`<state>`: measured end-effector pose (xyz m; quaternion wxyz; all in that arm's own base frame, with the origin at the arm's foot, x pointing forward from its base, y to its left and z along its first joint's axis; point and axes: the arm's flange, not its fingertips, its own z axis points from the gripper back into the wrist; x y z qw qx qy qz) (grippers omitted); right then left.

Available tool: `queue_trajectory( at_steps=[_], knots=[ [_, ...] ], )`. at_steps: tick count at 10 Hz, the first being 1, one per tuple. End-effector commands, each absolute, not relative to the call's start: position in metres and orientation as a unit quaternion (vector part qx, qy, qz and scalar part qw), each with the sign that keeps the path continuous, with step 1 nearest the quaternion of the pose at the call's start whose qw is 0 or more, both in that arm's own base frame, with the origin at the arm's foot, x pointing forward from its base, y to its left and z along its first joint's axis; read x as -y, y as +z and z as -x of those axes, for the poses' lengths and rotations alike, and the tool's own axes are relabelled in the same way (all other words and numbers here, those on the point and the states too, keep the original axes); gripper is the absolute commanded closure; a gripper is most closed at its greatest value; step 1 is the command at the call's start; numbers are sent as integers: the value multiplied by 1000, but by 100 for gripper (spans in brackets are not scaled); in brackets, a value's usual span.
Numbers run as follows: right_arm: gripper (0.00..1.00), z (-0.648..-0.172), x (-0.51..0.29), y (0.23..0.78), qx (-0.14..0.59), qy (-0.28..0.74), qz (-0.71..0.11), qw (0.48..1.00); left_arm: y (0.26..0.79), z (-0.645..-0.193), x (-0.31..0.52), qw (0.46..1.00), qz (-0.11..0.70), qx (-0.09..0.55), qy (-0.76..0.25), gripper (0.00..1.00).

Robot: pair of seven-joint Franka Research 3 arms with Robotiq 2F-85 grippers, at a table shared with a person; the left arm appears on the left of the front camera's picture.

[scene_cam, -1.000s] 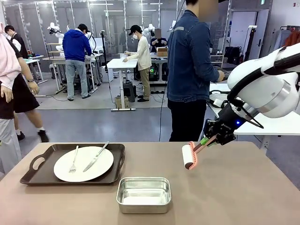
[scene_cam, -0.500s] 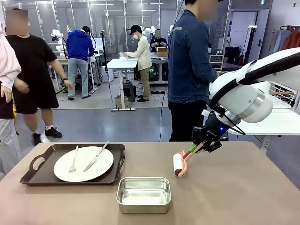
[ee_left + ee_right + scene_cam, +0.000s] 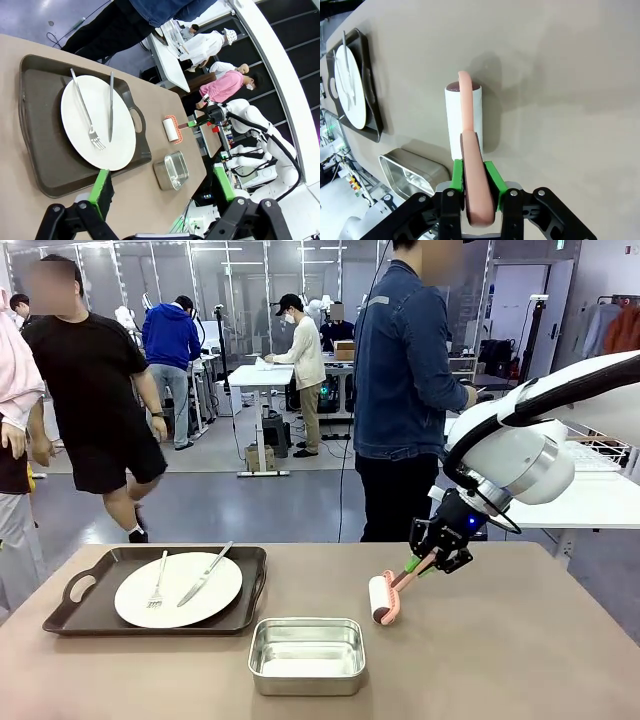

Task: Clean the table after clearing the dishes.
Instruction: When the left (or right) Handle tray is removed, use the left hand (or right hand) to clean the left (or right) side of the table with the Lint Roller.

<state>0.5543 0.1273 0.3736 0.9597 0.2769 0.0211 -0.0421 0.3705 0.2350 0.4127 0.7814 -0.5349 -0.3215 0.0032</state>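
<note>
The tabletop (image 3: pixel 520 660) isn't cleared yet: a brown tray (image 3: pixel 90 615) at its left end holds a white plate (image 3: pixel 178 590) with a fork (image 3: pixel 158 582) and knife (image 3: pixel 205 574). Mid-table, the right jaws are clamped on a pink lint roller (image 3: pixel 381 598), held low, so cleaning looks started. The steel pan (image 3: pixel 306 652) nearby is empty. The left jaws stand wide, holding nothing.

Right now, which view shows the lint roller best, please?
The right wrist view: the lint roller is close, handle in the right gripper. The front view shows it small; the left wrist view, tiny and far.
</note>
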Motion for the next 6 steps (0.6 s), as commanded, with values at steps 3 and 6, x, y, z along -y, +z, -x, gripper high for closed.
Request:
queue_trajectory(
  at_steps=[3, 6],
  knots=[
    [78, -550, -81, 368, -15, -22, -237, 971, 414, -369, -236, 774, 541, 328, 2, 0],
    [78, -541, -48, 370, -1, -40, -181, 983, 414, -369, -236, 774, 541, 328, 2, 0]
  ],
)
